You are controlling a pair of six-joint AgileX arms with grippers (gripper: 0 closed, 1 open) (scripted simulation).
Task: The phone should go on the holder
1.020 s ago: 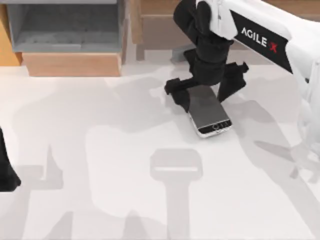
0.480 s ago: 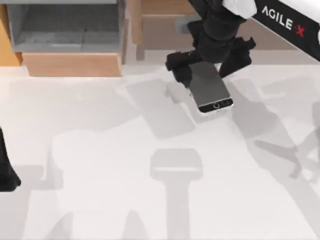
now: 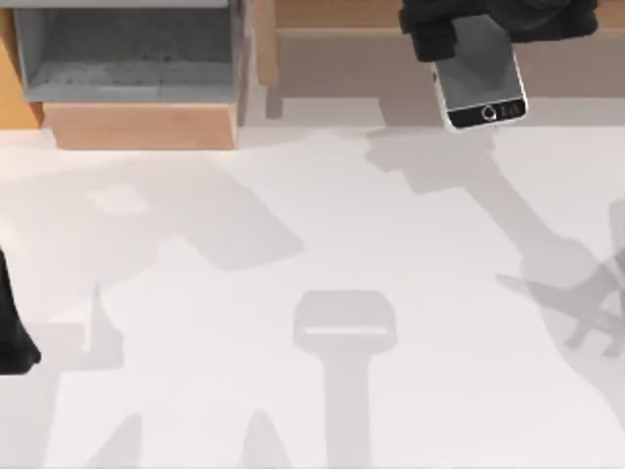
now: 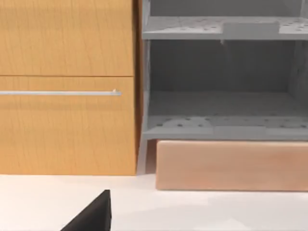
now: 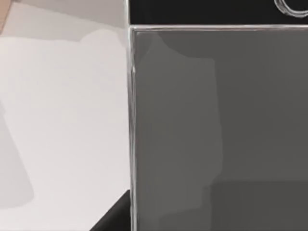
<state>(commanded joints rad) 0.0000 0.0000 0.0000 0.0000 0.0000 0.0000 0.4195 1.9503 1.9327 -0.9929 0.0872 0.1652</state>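
Currently, the phone (image 3: 480, 78) is being held aloft at the worktop's (image 3: 312, 293) far edge, clamped in the right end effector (image 3: 498, 20). Risk: slippage, the grip being taken only at one end. Left end effector (image 3: 15, 342): being kept parked; fingers' state cannot be told.

My right arm reaches to about 1 o'clock in the top view, at the frame's upper edge. The right end effector (image 3: 493, 24) is dark, its two fingers closed on the phone (image 3: 479, 73), gripping the end away from the round button, screen up and button end pointing toward 5 o'clock. In the right wrist view the phone (image 5: 216, 130) sits close under the wrist. My left arm is parked at 9 o'clock, where the left end effector (image 3: 12, 332) shows as a dark shape at the left edge.
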